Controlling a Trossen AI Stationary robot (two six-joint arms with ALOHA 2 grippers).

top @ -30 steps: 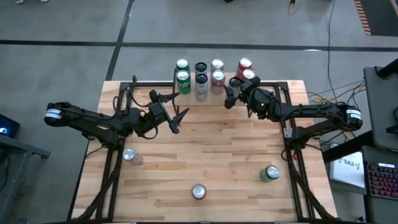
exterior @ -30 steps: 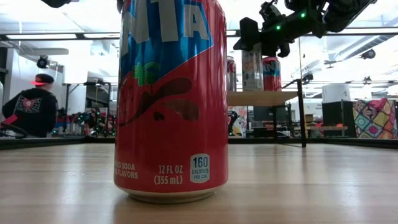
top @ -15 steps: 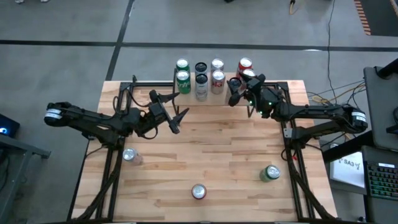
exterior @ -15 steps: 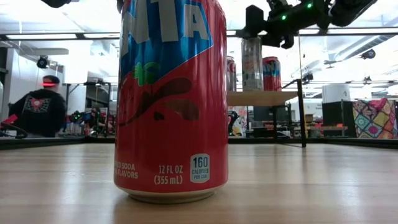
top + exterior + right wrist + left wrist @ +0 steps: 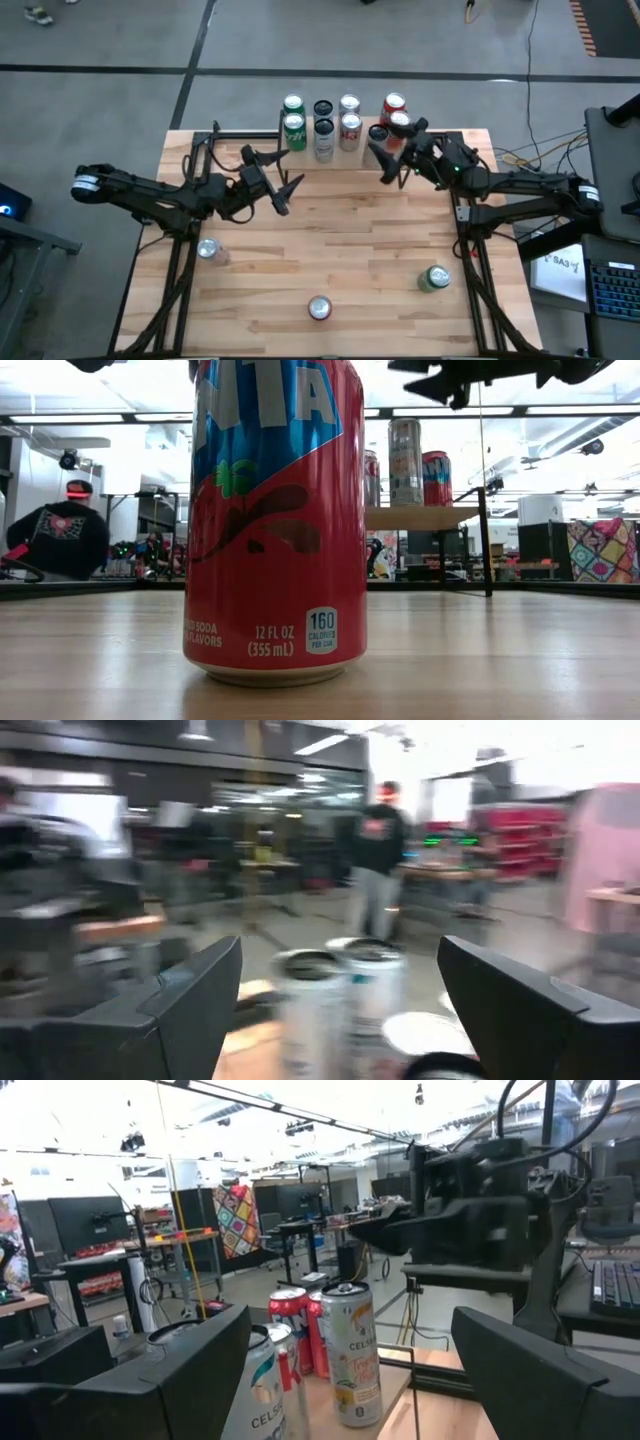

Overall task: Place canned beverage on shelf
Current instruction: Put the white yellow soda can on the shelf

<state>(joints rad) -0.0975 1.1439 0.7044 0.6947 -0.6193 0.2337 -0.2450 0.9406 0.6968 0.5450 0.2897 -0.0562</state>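
The shelf (image 5: 425,517) stands at the table's far edge with several upright cans on its top board, among them a silver can (image 5: 405,460) and a red one (image 5: 436,478). From above they show as green (image 5: 294,128), silver (image 5: 324,130), white (image 5: 350,125) and red (image 5: 393,103) cans. My right gripper (image 5: 383,163) is open and empty, just near of the shelf's right end and above it (image 5: 450,375); its wrist view shows cans (image 5: 312,1000) ahead. My left gripper (image 5: 290,188) is open and empty, near of the shelf's left end.
Three loose cans stand on the butcher-block tabletop: a silver one (image 5: 208,250) near left, a red one (image 5: 319,308) at the near middle, large in the low view (image 5: 275,510), and a green one (image 5: 434,278) near right. A person (image 5: 60,535) stands in the room beyond.
My right gripper has risen from around the silver can on the shelf and drawn back toward the table's right and near side. The can stays upright on the shelf.
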